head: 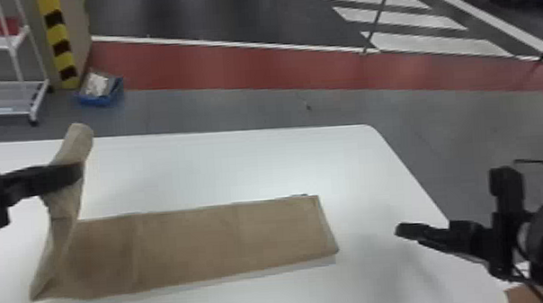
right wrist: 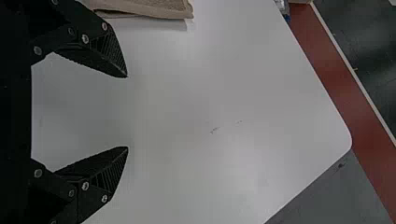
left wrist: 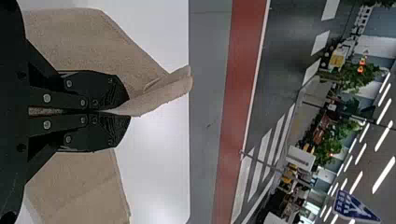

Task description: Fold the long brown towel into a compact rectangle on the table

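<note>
So the biggest thing here is the white table (head: 222, 165), and the long brown towel (head: 190, 244) lies lengthwise across its left and middle, mostly flat, with its left end pulled up off the surface. Next size down, the grippers: the left gripper (left wrist: 130, 110) has its fingers clamped together on that raised end, cloth pinched between them, while the right gripper (right wrist: 127, 112) has its fingers spread wide with nothing in them, over the table's right side, well apart from the towel. Smallest bit is the loose flap (head: 78, 134) of cloth poking out past the left fingertips. My read is we're at a lengthwise fold, end just picked up, not laid over yet. Next it wants carrying toward the flat right end, long edges kept lined up, then set down and let go. I'd watch that twist near the pinch, could easily land crooked imo.
</note>
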`<move>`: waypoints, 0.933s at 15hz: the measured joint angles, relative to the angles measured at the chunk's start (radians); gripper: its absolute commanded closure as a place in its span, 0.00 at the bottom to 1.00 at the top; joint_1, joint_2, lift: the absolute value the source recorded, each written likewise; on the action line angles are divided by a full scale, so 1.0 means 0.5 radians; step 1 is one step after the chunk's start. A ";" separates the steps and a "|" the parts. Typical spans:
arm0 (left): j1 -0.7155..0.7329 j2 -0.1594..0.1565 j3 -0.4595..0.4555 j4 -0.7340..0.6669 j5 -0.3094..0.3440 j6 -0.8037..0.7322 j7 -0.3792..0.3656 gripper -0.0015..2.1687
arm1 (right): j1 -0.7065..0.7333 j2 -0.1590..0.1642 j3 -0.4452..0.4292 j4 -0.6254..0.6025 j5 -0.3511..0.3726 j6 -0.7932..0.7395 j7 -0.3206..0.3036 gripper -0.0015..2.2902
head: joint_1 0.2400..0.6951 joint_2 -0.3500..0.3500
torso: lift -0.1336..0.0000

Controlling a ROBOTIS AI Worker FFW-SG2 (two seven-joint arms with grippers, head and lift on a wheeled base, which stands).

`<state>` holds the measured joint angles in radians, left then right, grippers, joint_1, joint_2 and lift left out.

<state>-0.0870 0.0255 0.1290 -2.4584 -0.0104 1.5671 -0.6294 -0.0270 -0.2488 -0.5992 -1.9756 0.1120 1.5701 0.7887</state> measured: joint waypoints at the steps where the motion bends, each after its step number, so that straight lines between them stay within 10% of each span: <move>1: 0.011 -0.029 -0.118 -0.024 -0.051 0.000 0.009 0.88 | 0.001 0.002 -0.004 -0.002 -0.001 0.000 0.001 0.17 | 1.00 0.00 | 0.07; 9: 0.010 -0.051 -0.835 0.188 -0.362 0.000 0.295 0.88 | 0.026 0.004 -0.041 -0.006 -0.033 0.000 0.006 0.17 | 1.00 0.00 | 0.07; 14: -0.133 -0.051 -0.964 0.474 -0.410 0.000 0.441 0.88 | 0.044 0.003 -0.053 -0.010 -0.057 0.000 0.009 0.17 | 1.00 0.00 | 0.07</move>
<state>-0.1535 0.0000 -0.3528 -2.2214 -0.2152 1.5671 -0.4091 -0.0047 -0.2471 -0.6256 -1.9806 0.0836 1.5701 0.7929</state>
